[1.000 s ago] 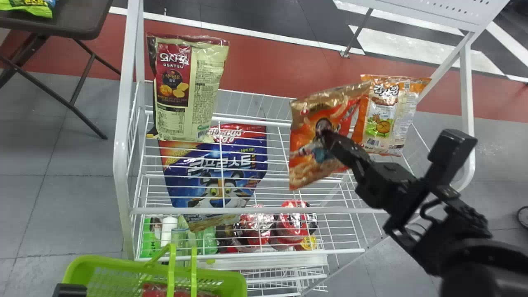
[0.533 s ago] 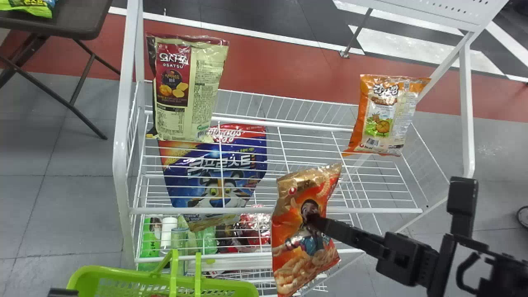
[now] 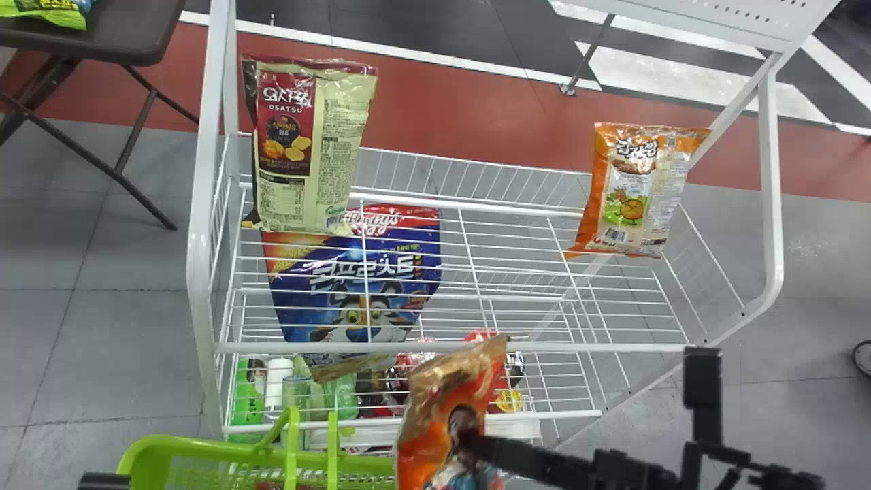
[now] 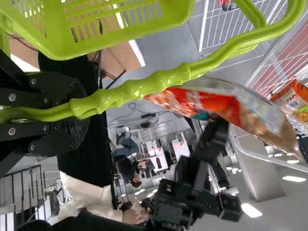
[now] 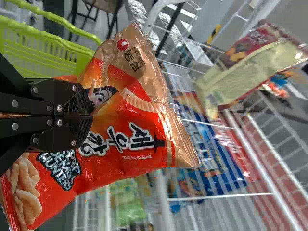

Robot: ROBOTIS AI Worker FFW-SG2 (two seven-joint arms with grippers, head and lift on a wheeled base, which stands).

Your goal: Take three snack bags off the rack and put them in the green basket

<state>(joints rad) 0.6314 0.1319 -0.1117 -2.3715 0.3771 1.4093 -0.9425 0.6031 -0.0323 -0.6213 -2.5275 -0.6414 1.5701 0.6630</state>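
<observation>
Two grips: left jaws closed on basket handle [image 4: 132,92], right jaws pinching orange snack bag [image 5: 113,168].

blocky black right arm [image 3: 629,469], round silver screws [image 5: 59,108] on its black hand [image 3: 466,441]

Rack mid-frame, basket at its lower left.
The rack [image 3: 449,348] has one snack bag [image 3: 306,143] upper left, another snack bag [image 3: 633,190] upper right, and a cereal bag [image 3: 354,286] behind wires left of centre; bottles [image 3: 275,388] sit lower left in there. The basket [image 3: 184,446] is bottom left, a third snack bag [image 3: 435,408] just right of it at bottom centre. Over in the top left corner, a packet [image 3: 54,13] lies on a table [image 3: 136,34].
</observation>
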